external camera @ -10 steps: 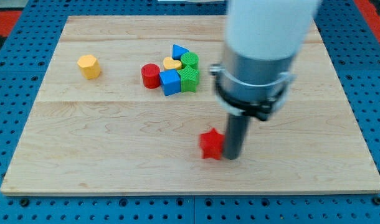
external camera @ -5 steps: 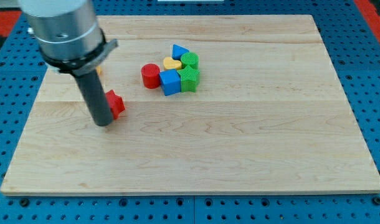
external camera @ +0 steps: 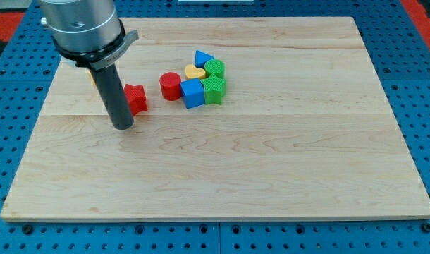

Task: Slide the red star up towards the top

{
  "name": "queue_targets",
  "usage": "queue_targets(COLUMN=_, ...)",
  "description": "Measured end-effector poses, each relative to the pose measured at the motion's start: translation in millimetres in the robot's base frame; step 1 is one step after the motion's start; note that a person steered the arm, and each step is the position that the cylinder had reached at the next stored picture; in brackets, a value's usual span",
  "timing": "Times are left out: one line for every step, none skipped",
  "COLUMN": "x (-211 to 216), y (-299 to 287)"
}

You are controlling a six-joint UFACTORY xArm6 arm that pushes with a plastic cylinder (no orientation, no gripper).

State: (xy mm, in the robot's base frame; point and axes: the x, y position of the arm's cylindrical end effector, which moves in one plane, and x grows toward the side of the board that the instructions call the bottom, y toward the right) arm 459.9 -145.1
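Note:
The red star (external camera: 136, 98) lies on the wooden board (external camera: 271, 162), in its upper left part. My tip (external camera: 123, 126) rests on the board just below and left of the star, touching its lower left side or very close to it. The rod rises from the tip to the large grey arm body at the view's top left. The arm hides the yellow block that stood at the upper left.
A cluster sits right of the star: a red cylinder (external camera: 170, 86), a blue cube (external camera: 192, 92), a green block (external camera: 213, 89), a green round block (external camera: 215, 68), a yellow heart (external camera: 195, 72) and a blue triangle (external camera: 203, 58).
The red star went from the board's lower middle to the upper left, and in the last half second moved up and slightly right. My tip followed it.

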Motion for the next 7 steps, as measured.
queue_targets(x=-13, y=1)
queue_targets(x=-29, y=1)
queue_targets(x=-50, y=2)
queue_targets(x=-76, y=1)
queue_targets(x=-98, y=1)
queue_targets(x=-113, y=-9)
queue_targets(x=-117, y=-39)
